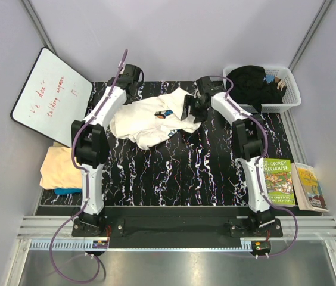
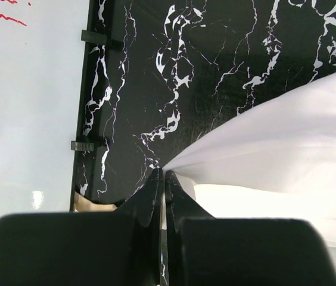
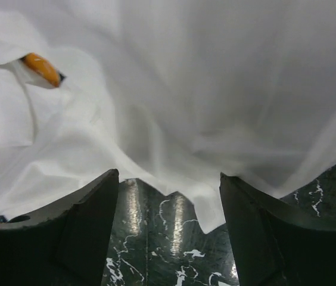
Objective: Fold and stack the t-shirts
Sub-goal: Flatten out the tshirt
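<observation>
White cloth is pinched between the fingers of the left gripper (image 2: 162, 176), which are pressed together on an edge of the white t-shirt (image 2: 287, 137). From that pinch the fabric runs taut to the right above the table (image 2: 215, 53). The right gripper (image 3: 168, 193) stands spread, with one finger (image 3: 87, 220) on either side of a hanging hem of the same shirt. The cloth drapes between and beyond the jaws, but neither finger is seen pressing it. In the right wrist view an orange patch of the daisy print (image 3: 41, 69) shows at upper left among the folds. From above, the white t-shirt (image 1: 147, 122) lies bunched and unfolded at the far centre of the black, white-veined table (image 1: 186, 173), between the two wrists. The left arm reaches to its far left edge and the right arm to its far right edge. A peach t-shirt (image 1: 61, 167) lies at the left edge of the table, beside the left arm's elbow. A teal t-shirt (image 1: 67, 191) shows as a strip beneath the peach one's near side. A whiteboard (image 1: 49, 95) with red writing lies at the far left. A white basket (image 1: 290, 95) holding dark clothing (image 1: 251, 83) sits at the far right corner. Two books (image 1: 275, 182) lie at the near right, just beside the right arm.
</observation>
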Robot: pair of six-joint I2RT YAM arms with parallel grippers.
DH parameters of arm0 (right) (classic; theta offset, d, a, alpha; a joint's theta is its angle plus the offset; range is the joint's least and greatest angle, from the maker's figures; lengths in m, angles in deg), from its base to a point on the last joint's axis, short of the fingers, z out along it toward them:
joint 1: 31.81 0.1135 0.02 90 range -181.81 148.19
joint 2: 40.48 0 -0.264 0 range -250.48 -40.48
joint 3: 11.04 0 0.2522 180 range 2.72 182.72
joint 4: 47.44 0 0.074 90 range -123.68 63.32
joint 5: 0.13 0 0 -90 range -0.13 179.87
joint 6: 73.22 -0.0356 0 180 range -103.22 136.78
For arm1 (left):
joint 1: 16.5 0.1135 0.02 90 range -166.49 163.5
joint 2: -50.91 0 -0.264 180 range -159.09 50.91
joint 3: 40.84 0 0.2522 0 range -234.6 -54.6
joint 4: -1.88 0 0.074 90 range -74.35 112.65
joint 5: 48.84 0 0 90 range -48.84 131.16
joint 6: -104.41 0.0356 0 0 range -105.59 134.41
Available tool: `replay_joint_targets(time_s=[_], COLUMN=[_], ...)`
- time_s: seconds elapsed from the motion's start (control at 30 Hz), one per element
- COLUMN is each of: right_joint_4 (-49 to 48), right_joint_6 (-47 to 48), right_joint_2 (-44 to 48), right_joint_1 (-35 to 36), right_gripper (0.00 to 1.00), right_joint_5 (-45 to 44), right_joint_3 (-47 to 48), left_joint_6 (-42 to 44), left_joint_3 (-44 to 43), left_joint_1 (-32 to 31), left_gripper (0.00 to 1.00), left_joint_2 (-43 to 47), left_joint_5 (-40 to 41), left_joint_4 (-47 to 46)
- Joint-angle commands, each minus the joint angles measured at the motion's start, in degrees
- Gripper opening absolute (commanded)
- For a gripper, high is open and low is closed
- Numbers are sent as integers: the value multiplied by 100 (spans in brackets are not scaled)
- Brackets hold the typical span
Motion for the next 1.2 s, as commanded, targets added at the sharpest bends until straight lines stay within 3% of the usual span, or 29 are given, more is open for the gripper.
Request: replay_joint_targets(time_s=[0.0, 0.03, 0.1, 0.13, 0.17, 0.2, 0.47, 0.8, 1.03, 1.17], right_joint_4=[346, 451, 513, 566, 592, 610, 619, 610, 593, 558], right_joint_6=[229, 264, 335, 344, 361, 361, 519, 835, 1161, 1144], right_joint_2=[-396, -457, -572, -581, -546, -502, 929, 3240, 4987, 5930], right_joint_1=[20, 38, 90, 99, 99, 108, 108, 108, 108, 108], right_gripper=[71, 67, 33, 23, 8, 1, 0, 0, 0, 0], right_joint_5=[-1009, -1194, -1633, -1696, -1862, -2038, -2558, -3173, -3130, -2315], right_joint_3=[385, 525, 631, 701, 728, 746, 491, -150, -1143, -1793], left_joint_6=[-56, -38, -38, -21, -29, -12, -3, -495, -381, -328], left_joint_3=[58, 102, 260, 304, 435, 506, 911, 1183, 1656, 2000], left_joint_1=[43, 43, 43, 43, 43, 43, 43, 43, 0, -106], left_gripper=[0, 0, 0, 0, 0, 0, 0, 0, 0, 0], left_joint_2=[294, 363, 425, 513, 548, 601, 1111, 2454, 3623, 4441], left_joint_5=[-162, -285, -312, -339, -356, -383, -295, 22, -40, -277], left_joint_4=[-190, -190, -199, -199, -199, -199, -225, -357, -340, -348])
